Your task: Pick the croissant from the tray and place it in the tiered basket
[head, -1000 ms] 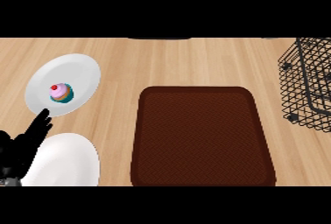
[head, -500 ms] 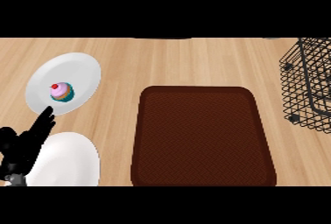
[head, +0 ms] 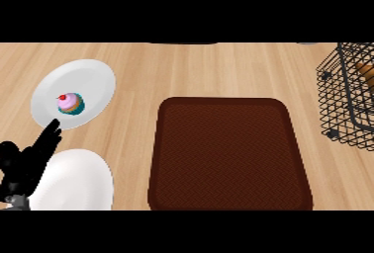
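Observation:
The dark brown tray (head: 230, 153) lies in the middle of the wooden counter with nothing on it. At the right edge stands the black wire tiered basket (head: 350, 94); an orange-brown shape, the croissant (head: 365, 70), shows through its wires near the top right. My left hand (head: 25, 160) rests at the lower left with its fingers straight, pointing up toward a plate, and holds nothing. The right hand does not show.
A white plate (head: 80, 86) at the left carries a cupcake (head: 70, 103) with pink icing. A second white plate (head: 76, 180) lies at the bottom left, partly under my left hand.
My left hand has stayed almost in place. The croissant has come into view in the basket.

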Robot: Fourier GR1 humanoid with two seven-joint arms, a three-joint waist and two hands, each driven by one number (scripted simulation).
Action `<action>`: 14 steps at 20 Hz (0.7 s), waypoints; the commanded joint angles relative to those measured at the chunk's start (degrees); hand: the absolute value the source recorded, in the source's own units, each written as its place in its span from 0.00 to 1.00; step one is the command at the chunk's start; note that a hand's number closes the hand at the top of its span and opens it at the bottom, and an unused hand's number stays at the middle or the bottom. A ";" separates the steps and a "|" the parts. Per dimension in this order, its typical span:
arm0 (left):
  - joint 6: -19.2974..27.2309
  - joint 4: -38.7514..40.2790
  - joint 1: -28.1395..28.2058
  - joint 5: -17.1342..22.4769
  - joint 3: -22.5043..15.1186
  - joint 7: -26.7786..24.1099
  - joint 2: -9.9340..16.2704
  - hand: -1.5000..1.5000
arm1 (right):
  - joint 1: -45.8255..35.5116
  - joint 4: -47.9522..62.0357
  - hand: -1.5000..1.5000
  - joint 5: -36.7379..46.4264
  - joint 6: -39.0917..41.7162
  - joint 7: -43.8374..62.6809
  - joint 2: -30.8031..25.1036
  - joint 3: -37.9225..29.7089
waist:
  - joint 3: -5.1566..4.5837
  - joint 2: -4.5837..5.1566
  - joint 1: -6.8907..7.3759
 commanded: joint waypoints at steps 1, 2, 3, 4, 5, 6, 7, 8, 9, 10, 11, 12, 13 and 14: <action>-0.55 -1.13 -0.03 0.33 -0.16 2.49 0.03 0.50 | -2.32 7.50 1.00 2.53 -1.78 -3.30 -0.95 0.80 | -0.09 0.16 0.16; -0.77 1.32 -0.64 0.22 0.17 0.62 -0.04 0.50 | -2.60 6.94 1.00 3.02 0.26 -0.47 1.30 1.56 | -0.13 0.07 -0.18; -0.03 0.40 1.30 -1.02 -0.52 -0.47 -0.66 0.50 | -4.54 9.29 1.00 2.56 0.85 1.08 2.24 0.57 | -0.12 0.15 0.25; -0.34 -1.30 0.71 -0.63 -1.56 1.41 -1.28 0.50 | -4.09 12.11 1.00 2.06 2.42 -0.16 -0.65 -0.66 | -0.09 0.26 0.40; -0.52 -2.32 2.43 -0.02 -1.11 1.06 -1.39 0.50 | -3.48 13.09 1.00 0.75 5.49 1.20 -1.69 -2.15 | -0.08 0.16 0.43; -0.67 2.06 -0.66 0.01 0.65 -0.64 0.27 0.50 | -2.80 13.99 1.00 1.89 7.58 2.55 0.13 -0.56 | -0.16 0.31 -0.08; -1.79 -0.57 1.29 1.11 0.43 1.42 0.32 0.50 | -3.99 16.12 1.00 1.97 10.40 4.35 -1.41 -1.26 | -0.12 0.31 0.66; -1.59 0.55 -0.41 1.24 0.93 1.33 0.62 0.50 | -2.92 16.80 0.00 2.31 10.87 6.39 0.06 -0.97 | -0.13 0.28 0.13; -2.30 0.49 -0.47 1.82 1.34 1.80 1.20 0.50 | -3.58 17.57 0.00 2.07 12.06 8.00 -0.06 -1.58 | -0.13 0.20 0.07; 0.15 0.90 2.44 -0.43 0.75 -2.26 -0.87 0.50 | -3.25 17.42 0.00 2.63 13.21 8.88 -0.58 -1.13 | -0.16 0.03 -0.15; 0.97 0.76 -0.09 -1.46 -1.00 0.13 -1.78 0.50 | -4.06 19.36 0.00 3.14 11.46 10.72 0.63 -1.35 | -0.11 0.34 0.21; -0.02 3.29 -1.83 -0.44 0.67 -0.43 -0.24 0.50 | -4.95 19.99 0.00 2.53 12.14 11.57 -1.67 -2.69 | -0.12 0.38 -0.10; -1.97 0.79 1.46 0.79 1.64 -0.62 1.23 0.50 | -2.39 20.96 0.00 0.39 9.92 11.08 -2.61 -5.27 | -0.06 0.25 0.09; -0.01 3.97 -1.99 -0.53 1.15 -0.88 0.06 0.50 | -5.40 21.25 0.00 0.64 10.25 11.02 -2.52 -5.17 | -0.09 0.40 0.03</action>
